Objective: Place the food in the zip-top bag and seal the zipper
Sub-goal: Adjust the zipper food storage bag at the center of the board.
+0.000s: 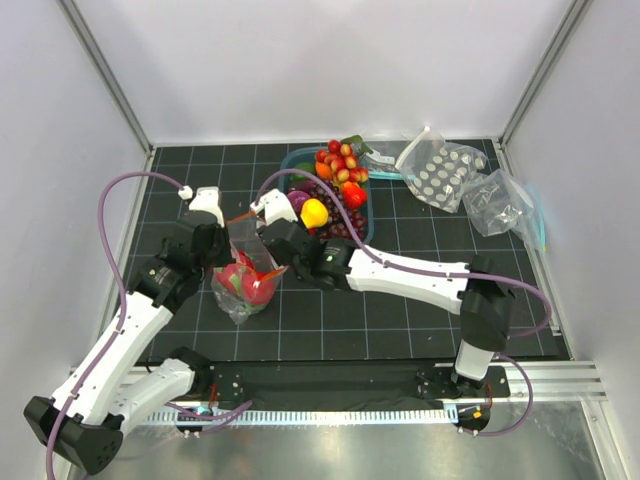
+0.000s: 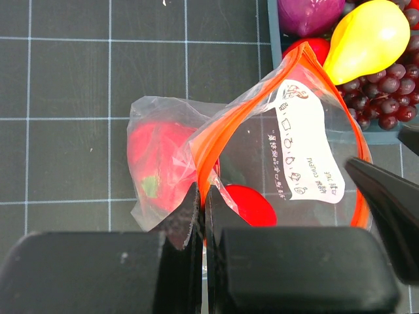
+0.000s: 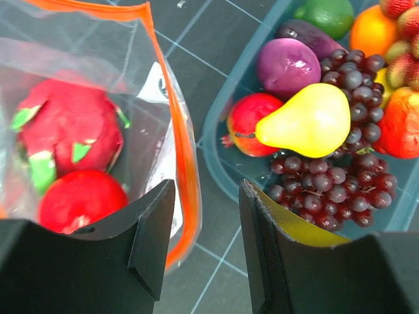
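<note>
The zip-top bag (image 1: 243, 278) stands open on the black mat, with a pink dragon fruit (image 3: 69, 131) and a red fruit (image 3: 78, 199) inside. My left gripper (image 2: 203, 196) is shut on the bag's orange-red zipper (image 2: 226, 127) at its near corner; the white label (image 2: 308, 150) faces up. My right gripper (image 3: 206, 203) is open and holds nothing. The far side of the zipper (image 3: 185, 157) runs between its fingers. More food lies in the teal tray (image 3: 219, 157): a yellow pear (image 3: 308, 121), dark grapes (image 3: 340, 180) and a purple fruit (image 3: 288, 65).
The tray (image 1: 366, 225) sits right of the bag, heaped with small fruits. A clear pouch with white discs (image 1: 440, 172) and a clear pouch with a teal strip (image 1: 505, 205) lie at the back right. White walls enclose the mat.
</note>
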### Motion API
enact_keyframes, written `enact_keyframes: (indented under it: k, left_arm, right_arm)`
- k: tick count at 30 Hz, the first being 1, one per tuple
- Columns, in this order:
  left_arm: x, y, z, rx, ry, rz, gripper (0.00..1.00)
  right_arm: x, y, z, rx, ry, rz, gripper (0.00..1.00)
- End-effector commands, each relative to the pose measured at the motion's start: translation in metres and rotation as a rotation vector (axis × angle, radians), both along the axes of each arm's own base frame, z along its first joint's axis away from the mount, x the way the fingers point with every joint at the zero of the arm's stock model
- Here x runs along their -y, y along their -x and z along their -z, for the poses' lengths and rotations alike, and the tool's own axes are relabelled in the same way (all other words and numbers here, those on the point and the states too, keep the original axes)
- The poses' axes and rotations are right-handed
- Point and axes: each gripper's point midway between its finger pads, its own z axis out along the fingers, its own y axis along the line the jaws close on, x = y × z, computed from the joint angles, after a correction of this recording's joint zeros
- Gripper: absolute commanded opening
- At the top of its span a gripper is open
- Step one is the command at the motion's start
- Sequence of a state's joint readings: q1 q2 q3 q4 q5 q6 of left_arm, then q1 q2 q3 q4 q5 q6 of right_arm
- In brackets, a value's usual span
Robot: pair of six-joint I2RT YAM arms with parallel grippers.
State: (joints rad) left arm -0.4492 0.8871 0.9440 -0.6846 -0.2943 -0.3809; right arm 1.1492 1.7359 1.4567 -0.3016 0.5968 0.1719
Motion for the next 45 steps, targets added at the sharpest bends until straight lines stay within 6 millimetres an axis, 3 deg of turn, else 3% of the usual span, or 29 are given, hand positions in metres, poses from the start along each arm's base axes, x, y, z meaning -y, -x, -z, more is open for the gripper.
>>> enact_keyframes:
  k: [1, 5, 6, 8, 14, 19, 23, 27, 31, 45]
  left_arm:
    - [0.002, -0.005, -0.019, 0.060, 0.028, 0.005, 0.00]
    - [0.002, -0.005, -0.019, 0.061, 0.029, 0.005, 0.00]
    - [0.002, -0.004, -0.019, 0.061, 0.029, 0.005, 0.00]
    - [0.002, -0.005, -0.019, 0.061, 0.029, 0.005, 0.00]
    - [-0.004, -0.005, -0.020, 0.070, 0.013, -0.019, 0.00]
    - [-0.010, -0.005, -0.019, 0.065, -0.009, -0.048, 0.00]
    - [-0.014, -0.005, -0.016, 0.057, -0.027, -0.065, 0.00]
    - [-0.013, -0.006, -0.012, 0.041, -0.036, -0.065, 0.00]
    - [-0.014, -0.007, -0.011, 0.033, -0.044, -0.068, 0.00]
    - [-0.015, -0.007, -0.011, 0.034, -0.044, -0.071, 0.00]
  right_arm:
    - [-0.007, -0.009, -0.023, 0.088, -0.018, 0.075, 0.51]
    - [-0.008, -0.020, -0.020, 0.134, 0.029, 0.156, 0.51]
    - [-0.008, -0.022, -0.011, 0.133, 0.061, 0.165, 0.51]
    - [-0.005, -0.022, -0.015, 0.162, 0.093, 0.205, 0.50]
    - [0.015, -0.014, -0.018, 0.161, 0.183, 0.255, 0.47]
    - [0.035, -0.006, -0.009, 0.111, 0.225, 0.297, 0.45]
    - [0.044, -0.002, -0.014, 0.107, 0.212, 0.312, 0.36]
    - [0.050, 0.002, -0.023, 0.097, 0.167, 0.307, 0.34]
    - [0.059, 0.006, -0.028, 0.092, 0.165, 0.314, 0.23]
    - [0.054, 0.015, -0.002, -0.094, 0.117, 0.157, 0.23]
